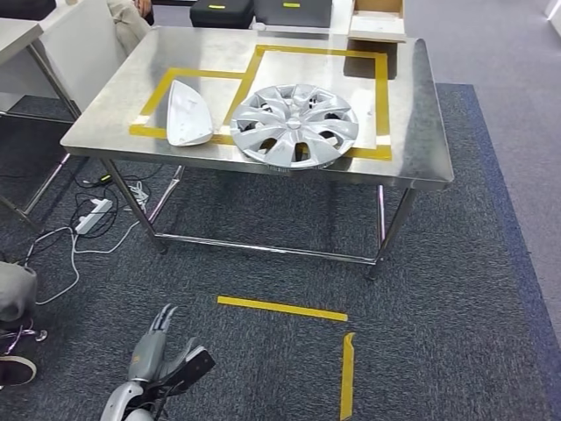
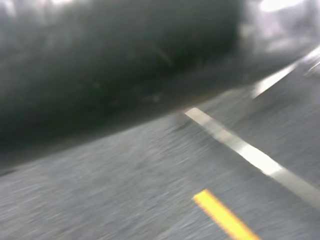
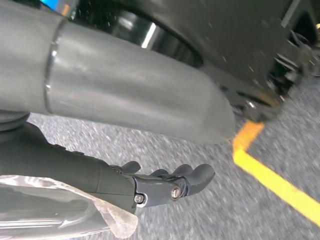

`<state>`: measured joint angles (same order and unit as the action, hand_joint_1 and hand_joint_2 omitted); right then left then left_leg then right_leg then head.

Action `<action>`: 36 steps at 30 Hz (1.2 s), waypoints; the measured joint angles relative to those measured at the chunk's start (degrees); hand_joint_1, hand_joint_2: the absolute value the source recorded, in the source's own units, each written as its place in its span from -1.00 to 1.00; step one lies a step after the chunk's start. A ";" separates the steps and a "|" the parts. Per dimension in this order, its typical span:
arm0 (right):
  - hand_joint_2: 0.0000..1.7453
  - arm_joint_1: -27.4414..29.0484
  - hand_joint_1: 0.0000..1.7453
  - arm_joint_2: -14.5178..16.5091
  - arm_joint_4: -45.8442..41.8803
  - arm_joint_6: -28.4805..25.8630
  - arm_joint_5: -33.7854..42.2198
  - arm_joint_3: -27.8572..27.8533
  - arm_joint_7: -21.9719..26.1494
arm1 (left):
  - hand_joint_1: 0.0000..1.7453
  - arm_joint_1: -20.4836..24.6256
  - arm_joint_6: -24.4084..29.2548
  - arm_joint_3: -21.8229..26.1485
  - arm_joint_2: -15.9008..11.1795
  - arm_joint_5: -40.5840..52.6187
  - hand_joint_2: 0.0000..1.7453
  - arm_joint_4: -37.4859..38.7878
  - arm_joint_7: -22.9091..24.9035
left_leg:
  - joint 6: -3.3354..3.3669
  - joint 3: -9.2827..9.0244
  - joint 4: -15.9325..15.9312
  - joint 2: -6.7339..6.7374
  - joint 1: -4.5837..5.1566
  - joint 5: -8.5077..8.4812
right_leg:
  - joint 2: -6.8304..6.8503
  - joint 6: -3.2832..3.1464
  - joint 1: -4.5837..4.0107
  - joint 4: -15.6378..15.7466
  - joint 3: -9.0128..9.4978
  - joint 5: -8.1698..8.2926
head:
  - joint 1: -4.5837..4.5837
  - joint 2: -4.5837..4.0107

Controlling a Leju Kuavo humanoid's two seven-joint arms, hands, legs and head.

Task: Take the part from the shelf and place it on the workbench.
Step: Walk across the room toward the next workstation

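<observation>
We see a shiny steel surface (image 1: 423, 132) with yellow tape squares on it. The round silver hubcap (image 1: 294, 125) lies flat near the front edge, and part of it pokes over the tape line. Beside it, not touching, lies a white pointed cover (image 1: 187, 114); its long way runs front to back, tip pointing away from us. Lots of grey carpet (image 1: 429, 333) lies open in front. Our left hand (image 1: 162, 355) hangs low, fingers apart, holding nothing. The right wrist view shows our right hand (image 3: 166, 185), fingers straight and holding nothing (the left wrist view is too blurry).
</observation>
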<state>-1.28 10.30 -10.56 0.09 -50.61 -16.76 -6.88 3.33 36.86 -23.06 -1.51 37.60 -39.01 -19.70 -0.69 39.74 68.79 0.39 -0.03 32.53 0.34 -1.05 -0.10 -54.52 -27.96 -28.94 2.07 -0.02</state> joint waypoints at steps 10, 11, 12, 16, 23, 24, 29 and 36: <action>-1.00 0.03 -1.00 -0.01 -0.02 -0.04 0.50 -1.34 -0.18 | -1.00 0.66 -6.22 3.48 1.44 -2.95 -1.00 16.65 5.74 | 1.41 -12.99 -12.60 -0.06 0.09 -1.66 | 0.12 2.14 -0.05 -2.78 -6.75 4.16 | 0.00 0.00; -1.00 0.13 -1.00 -0.01 -0.01 -0.01 0.41 -1.37 -0.29 | -1.00 0.53 -6.93 3.76 1.66 -3.19 -1.00 17.76 6.26 | 1.88 -12.70 -12.70 -0.05 0.09 -2.14 | 0.06 2.50 0.07 -3.14 -7.15 3.80 | 0.03 0.00; -1.00 0.25 -1.00 -0.01 -0.01 0.04 0.32 -1.39 -0.39 | -1.00 0.41 -7.42 4.02 1.86 -3.41 -1.00 18.73 6.61 | 2.38 -12.26 -12.82 -0.09 0.05 -2.73 | -0.02 2.81 0.14 -4.42 -7.86 2.55 | -0.07 0.00; -1.00 0.35 -1.00 -0.01 0.00 0.25 0.09 -1.66 -0.69 | -1.00 0.12 -11.63 5.18 2.63 -4.16 -1.00 22.32 11.96 | 3.10 -9.70 -12.80 -0.76 0.23 -4.83 | -0.19 3.22 0.21 -17.41 -12.39 -6.08 | -0.23 0.00; -1.00 0.22 -1.00 0.01 0.00 2.59 -3.09 -1.69 -1.46 | -1.00 -1.40 -29.48 1.04 5.15 6.26 -1.00 25.98 28.12 | 2.17 -7.02 -11.82 -3.68 0.44 -6.74 | -4.07 2.10 0.28 -1.19 0.14 -1.73 | -0.18 0.00; -1.00 0.19 -1.00 0.02 0.00 2.85 -3.44 -1.67 -1.33 | -1.00 -1.32 -30.48 0.21 5.63 7.48 -1.00 26.12 28.73 | 1.83 -6.77 -11.76 -4.27 0.41 -7.00 | -3.83 1.95 0.22 -0.89 0.24 -1.77 | -0.17 0.00; -1.00 -0.18 -1.00 0.15 -0.02 4.09 -4.51 -1.22 -1.11 | -1.00 -0.17 -33.00 -4.70 6.46 12.63 -1.00 26.51 30.95 | 0.24 -3.46 -4.75 -2.55 0.09 -2.63 | -0.36 0.59 0.60 -0.33 0.51 -0.42 | 0.31 0.00; -1.00 -0.21 -1.00 0.13 -0.01 4.59 -4.51 -1.23 -0.85 | -1.00 0.29 -33.27 -6.86 6.61 11.53 -1.00 26.58 30.73 | -0.64 -6.54 -6.21 1.46 -0.47 -4.07 | 4.48 0.99 0.42 -0.69 0.24 -0.59 | 0.49 0.00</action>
<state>-1.49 10.43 -10.56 4.68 -55.12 -17.99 -7.73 3.62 3.59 -29.92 5.10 49.13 -12.43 11.03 -1.33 33.21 62.58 1.85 -0.50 28.46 4.82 -0.06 0.32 -55.20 -27.72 -29.53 2.56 -0.02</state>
